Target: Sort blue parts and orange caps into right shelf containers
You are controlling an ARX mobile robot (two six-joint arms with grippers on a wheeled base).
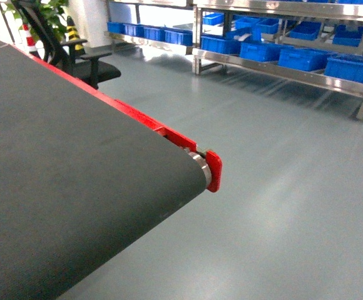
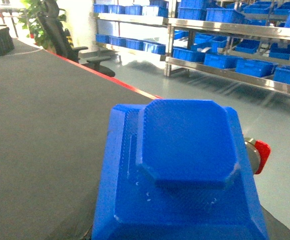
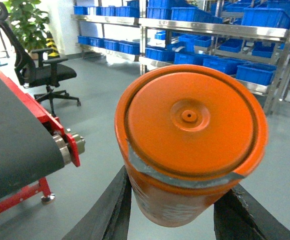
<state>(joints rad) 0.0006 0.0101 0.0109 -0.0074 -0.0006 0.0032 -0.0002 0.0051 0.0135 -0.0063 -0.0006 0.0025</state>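
Right gripper [image 3: 177, 210] clamps an orange cap [image 3: 190, 140]; a blue part [image 2: 180, 175] fills the left wrist view, grip unclear; shelf [image 1: 281, 65] crates [image 1: 303, 58] await at one o'clock, nothing delivered

Between the right jaws, the orange cap [image 3: 190, 145] looks like smooth, slightly glossy plastic. Above the left jaws, the blue part [image 2: 182, 175] is smooth, slightly glossy plastic. Beyond, the shelf [image 3: 210, 27] gleams as polished metal.
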